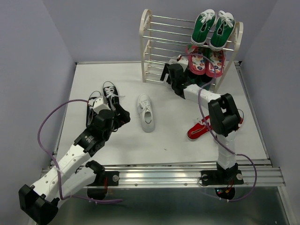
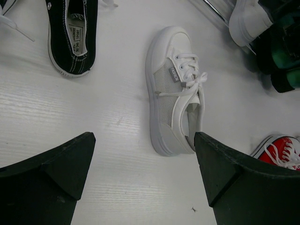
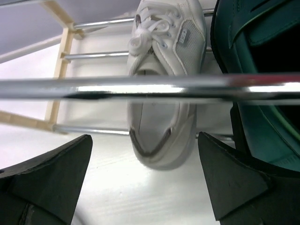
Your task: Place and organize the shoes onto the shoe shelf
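A small grey side tab (image 2: 174, 74) on the white sneaker (image 2: 165, 110) appears to read "FASHION"; the insole label (image 2: 77, 33) in the black sneaker (image 2: 60, 49) stays illegible.

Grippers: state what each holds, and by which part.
Nothing is held. The right gripper stands open before a white sneaker on the shoe shelf; the left gripper hangs open above the second white sneaker on the table.

shoe shelf (image 3: 140, 86) rods: you are seeing glossy polished metal.
white sneaker (image 2: 176, 89) in front of the shelf: mesh cloth is looking matt.
black sneaker (image 2: 72, 33): canvas is looking matt.
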You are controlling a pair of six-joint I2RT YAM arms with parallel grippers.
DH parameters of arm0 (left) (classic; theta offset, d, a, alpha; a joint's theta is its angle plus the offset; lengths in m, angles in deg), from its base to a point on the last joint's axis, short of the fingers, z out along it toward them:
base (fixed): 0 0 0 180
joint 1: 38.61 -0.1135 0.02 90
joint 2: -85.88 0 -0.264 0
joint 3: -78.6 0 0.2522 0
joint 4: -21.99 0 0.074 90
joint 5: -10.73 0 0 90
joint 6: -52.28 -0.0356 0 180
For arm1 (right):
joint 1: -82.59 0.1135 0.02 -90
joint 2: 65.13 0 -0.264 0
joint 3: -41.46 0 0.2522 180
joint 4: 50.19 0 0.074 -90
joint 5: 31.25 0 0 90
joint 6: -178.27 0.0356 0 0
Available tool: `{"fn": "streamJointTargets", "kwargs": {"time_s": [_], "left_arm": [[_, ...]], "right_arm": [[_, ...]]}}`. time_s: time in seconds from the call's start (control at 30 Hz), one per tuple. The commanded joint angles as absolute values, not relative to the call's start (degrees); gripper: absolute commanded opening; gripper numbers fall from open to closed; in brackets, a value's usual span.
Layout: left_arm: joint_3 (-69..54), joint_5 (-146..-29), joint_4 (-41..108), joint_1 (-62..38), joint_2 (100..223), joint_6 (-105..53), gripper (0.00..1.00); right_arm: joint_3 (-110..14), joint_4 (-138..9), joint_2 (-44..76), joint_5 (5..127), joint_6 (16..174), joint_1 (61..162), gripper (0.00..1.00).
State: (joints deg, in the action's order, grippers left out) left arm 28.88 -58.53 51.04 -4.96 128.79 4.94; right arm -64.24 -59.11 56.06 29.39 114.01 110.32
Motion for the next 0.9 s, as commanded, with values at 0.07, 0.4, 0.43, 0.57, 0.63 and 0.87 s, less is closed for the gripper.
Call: {"fn": "streamJointTargets", "kwargs": {"time_s": [0.07, 0.4, 0.43, 0.57, 0.63, 0.87], "left_arm": [[30.03, -64.93, 49.11, -5.03, 128.59, 4.47, 0.99], [29.69, -65.13, 44.54, 5.59, 136.48, 6.05, 0.99], [29.08, -64.24, 44.27, 7.86, 137.81, 6.31, 0.99], [24.95, -61.34, 44.89, 10.70, 145.63, 6.05, 0.99], [23.10, -59.94, 45.06, 10.96, 149.50, 5.96, 0.99], [16.95, -57.38, 45.15, 12.02, 159.26, 4.82, 0.99]], "right_arm": [[-55.72, -57.45, 43.87, 34.48, 116.40, 110.71, 1.00], [-32.02, -62.90, 22.89, 36.25, 119.82, 115.81, 1.00], [-30.24, -63.60, 21.20, 36.51, 120.26, 115.81, 1.00], [-22.76, -67.99, 14.43, 38.27, 123.16, 115.81, 1.00], [-19.26, -68.61, 11.18, 38.54, 124.04, 115.81, 1.00], [-16.07, -71.42, 4.93, 34.15, 123.34, 115.81, 1.00]]}}
